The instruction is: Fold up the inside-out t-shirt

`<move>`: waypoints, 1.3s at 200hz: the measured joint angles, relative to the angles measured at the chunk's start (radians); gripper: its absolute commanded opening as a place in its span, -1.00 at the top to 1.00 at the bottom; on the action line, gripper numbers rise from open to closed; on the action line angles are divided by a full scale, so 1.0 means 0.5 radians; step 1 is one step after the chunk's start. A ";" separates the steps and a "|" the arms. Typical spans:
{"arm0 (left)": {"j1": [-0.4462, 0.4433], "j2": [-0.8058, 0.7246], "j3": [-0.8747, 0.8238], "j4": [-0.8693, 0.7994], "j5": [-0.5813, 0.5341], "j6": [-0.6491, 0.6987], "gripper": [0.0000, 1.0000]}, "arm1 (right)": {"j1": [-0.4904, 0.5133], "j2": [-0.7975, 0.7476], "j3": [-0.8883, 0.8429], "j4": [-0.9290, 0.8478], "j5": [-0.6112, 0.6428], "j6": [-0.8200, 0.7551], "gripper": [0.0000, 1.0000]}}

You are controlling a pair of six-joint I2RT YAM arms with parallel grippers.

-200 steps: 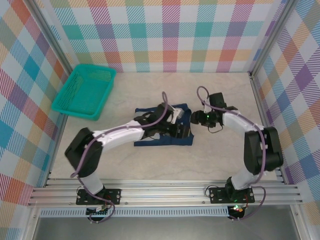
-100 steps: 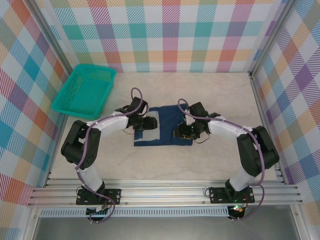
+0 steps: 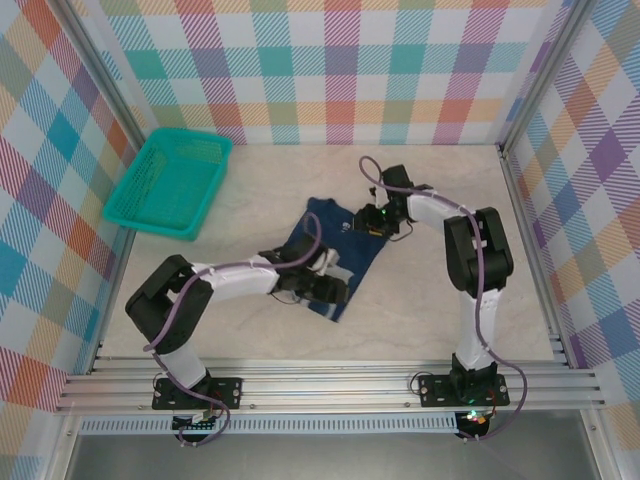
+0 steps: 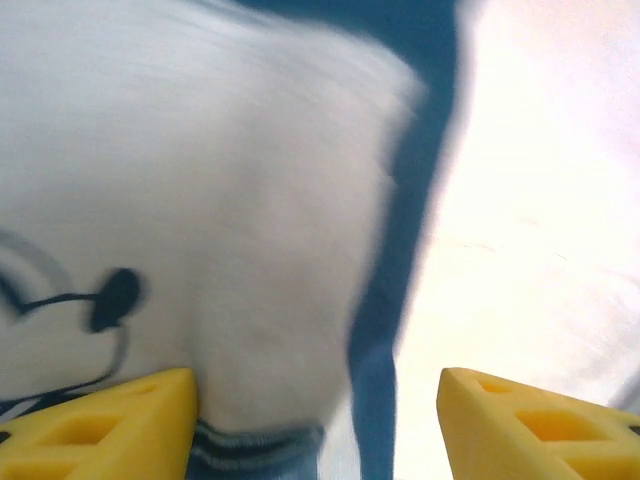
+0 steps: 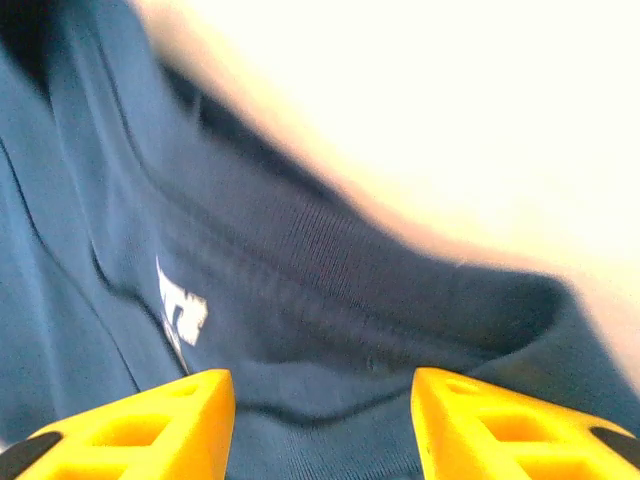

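Observation:
The navy t-shirt lies folded and slanted in the middle of the table, with a pale print panel facing up. My left gripper sits low over its near end. In the left wrist view the yellow fingertips stand wide apart and open over the white print and a blue cloth edge. My right gripper is at the shirt's far end. It is open just above the dark collar, beside a small white label.
A teal mesh basket stands at the far left against the checked wall. Bare pale tabletop surrounds the shirt. The metal frame rail runs along the near edge.
The shirt has turned from square-on to a diagonal lie. My left gripper moved right to its near end. My right gripper moved away to the collar end.

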 measured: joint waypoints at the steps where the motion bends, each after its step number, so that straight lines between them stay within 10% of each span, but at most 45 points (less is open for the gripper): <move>1: -0.014 0.000 0.005 0.005 0.005 -0.003 -0.30 | 0.000 0.003 0.008 0.002 -0.003 -0.004 -0.03; 47: -0.088 -0.083 0.181 0.110 -0.017 -0.023 -0.34 | 0.001 -0.152 0.080 -0.001 -0.042 -0.172 -0.17; 123: 0.968 0.200 0.474 0.011 -0.106 0.127 -0.57 | -0.217 -0.333 -0.152 -0.056 0.155 -0.151 -0.47; 200: 1.031 0.774 0.999 -0.227 0.170 0.362 -0.57 | -0.148 -0.029 -0.058 -0.089 0.078 -0.102 -0.44; 260: 1.046 0.829 1.041 -0.269 0.327 0.436 -0.21 | -0.087 0.057 -0.003 -0.004 -0.024 -0.023 -0.20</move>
